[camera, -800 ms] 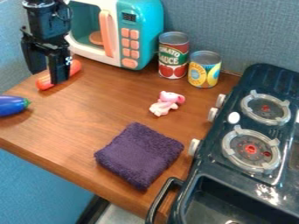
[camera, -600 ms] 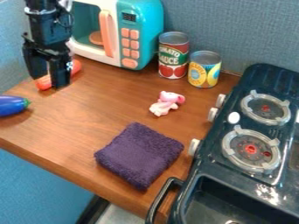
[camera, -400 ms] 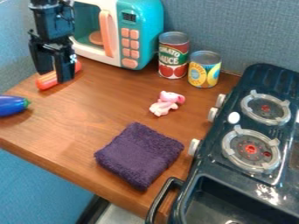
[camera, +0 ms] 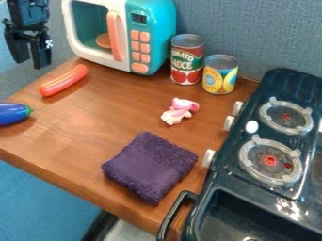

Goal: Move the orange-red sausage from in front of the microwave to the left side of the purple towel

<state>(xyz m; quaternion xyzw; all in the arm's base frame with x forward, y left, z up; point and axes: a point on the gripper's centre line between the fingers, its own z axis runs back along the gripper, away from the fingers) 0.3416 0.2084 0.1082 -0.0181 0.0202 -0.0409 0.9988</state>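
Note:
At the upper left of the camera view, my gripper [camera: 32, 63] hangs open and holds nothing, a gap showing between its two fingers. The nearest thing is an orange-red sausage [camera: 63, 81], lying at a slant on the wooden table below and right of it. A blue-purple eggplant [camera: 14, 114] with a green tip lies at the left edge. Mid-table is a small pink and white plush toy [camera: 180, 111]. A folded dark purple towel [camera: 149, 167] lies nearer the front.
A teal and white toy microwave [camera: 149, 37] stands at the back, with a tomato sauce can [camera: 187, 60] and a yellow-labelled can [camera: 220, 74] beside it. A dark toy stove with a sink [camera: 242, 146] takes up the right side. The wooden table's front edge [camera: 60, 182] runs diagonally at lower left.
My gripper first shifted slightly right, then moved up and left, away from the sausage, which is now fully visible. The other things have stayed in place.

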